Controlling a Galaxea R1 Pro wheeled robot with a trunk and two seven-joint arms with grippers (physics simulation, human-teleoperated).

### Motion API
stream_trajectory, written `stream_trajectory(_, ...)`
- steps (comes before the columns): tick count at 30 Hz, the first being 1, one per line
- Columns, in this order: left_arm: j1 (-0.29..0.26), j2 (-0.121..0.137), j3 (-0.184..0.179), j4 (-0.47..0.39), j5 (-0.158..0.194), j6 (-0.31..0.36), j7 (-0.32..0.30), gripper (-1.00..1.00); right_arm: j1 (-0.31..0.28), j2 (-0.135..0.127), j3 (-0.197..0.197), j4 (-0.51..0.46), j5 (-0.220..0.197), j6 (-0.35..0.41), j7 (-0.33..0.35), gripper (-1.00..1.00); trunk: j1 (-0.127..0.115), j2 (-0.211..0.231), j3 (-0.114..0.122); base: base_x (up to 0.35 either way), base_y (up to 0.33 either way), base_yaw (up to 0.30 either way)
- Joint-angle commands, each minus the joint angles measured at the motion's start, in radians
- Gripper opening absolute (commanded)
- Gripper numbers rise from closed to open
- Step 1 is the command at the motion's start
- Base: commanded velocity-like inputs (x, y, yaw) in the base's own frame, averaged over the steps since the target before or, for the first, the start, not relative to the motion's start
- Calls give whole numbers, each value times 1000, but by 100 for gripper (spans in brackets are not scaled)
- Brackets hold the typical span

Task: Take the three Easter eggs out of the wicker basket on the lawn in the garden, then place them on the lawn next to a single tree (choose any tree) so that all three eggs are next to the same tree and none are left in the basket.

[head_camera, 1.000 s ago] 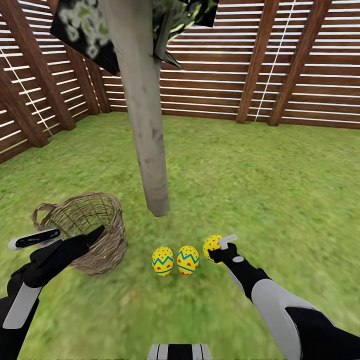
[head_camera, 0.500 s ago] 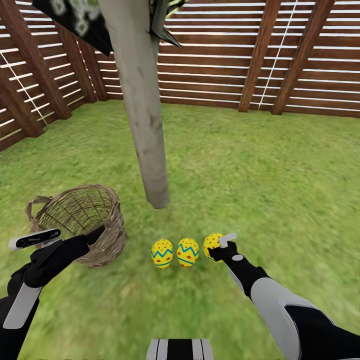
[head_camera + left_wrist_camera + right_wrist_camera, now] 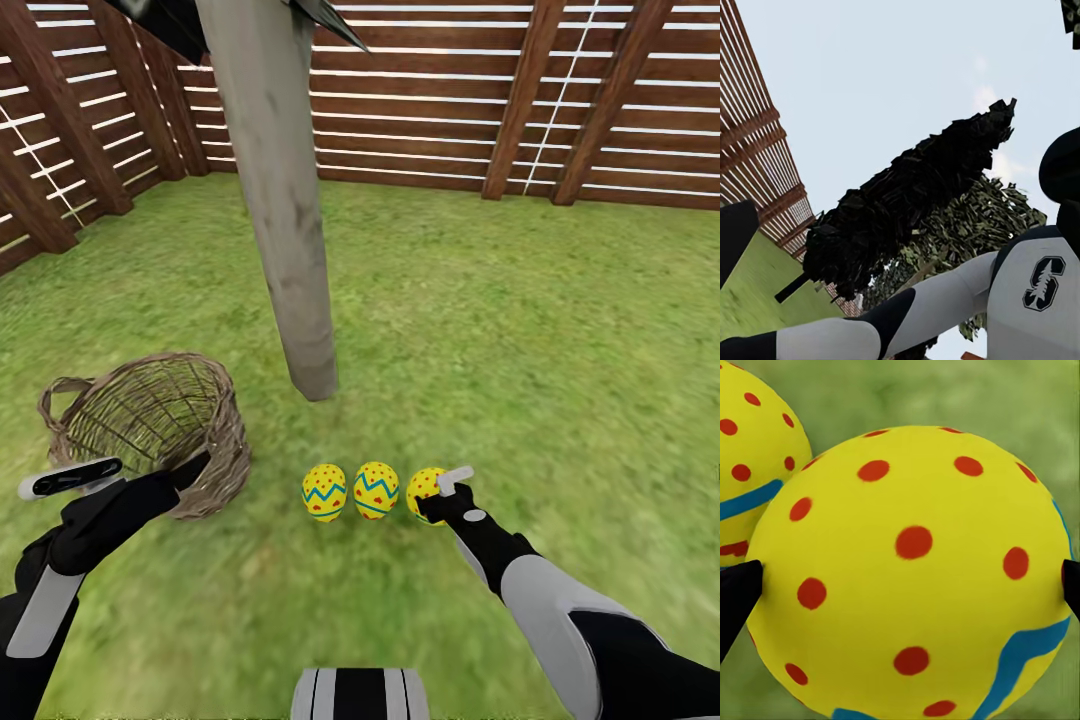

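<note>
Two Easter eggs (image 3: 325,492) (image 3: 376,490) lie side by side on the lawn (image 3: 520,340) just in front of the tree (image 3: 290,250), a pale trunk. A third egg (image 3: 424,488) sits in line with them at their right, with my right gripper (image 3: 437,495) shut on it. In the right wrist view this egg (image 3: 907,570) sits between the black fingertips (image 3: 735,596), beside a neighbouring egg (image 3: 750,472); I cannot tell whether it touches the grass. The wicker basket (image 3: 150,420) stands left of the trunk, with no egg in sight inside. My left gripper (image 3: 135,472) hangs open at its near rim.
A brown slat fence (image 3: 430,110) closes the garden behind and to the left. Open grass stretches to the right of the trunk. The left wrist view looks up at sky, dark trees (image 3: 907,202) and my own arm (image 3: 945,300).
The head view has shifted, sliding basket, trunk and lying eggs upward in the picture. The held egg now sits level with the two on the grass; before, it hung higher than them.
</note>
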Motion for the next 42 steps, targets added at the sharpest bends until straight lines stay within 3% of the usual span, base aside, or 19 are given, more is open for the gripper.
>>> stream_trajectory(1, 0, 0, 0, 0, 0, 11, -3, 100, 0, 1, -8, 0, 8, -3, 2, -100, 0, 0, -1, 0, 0, 0)
stream_trajectory(14, 0, 0, 0, 0, 0, 9, -3, 100, 0, 1, -8, 0, 8, -3, 2, -100, 0, 0, -1, 111, 0, 0)
stream_trajectory(42, 0, 0, -2, -2, 0, 11, -3, 100, 0, 0, -9, -27, 7, 0, 2, -100, 12, -7, -109, 0, 0, 0)
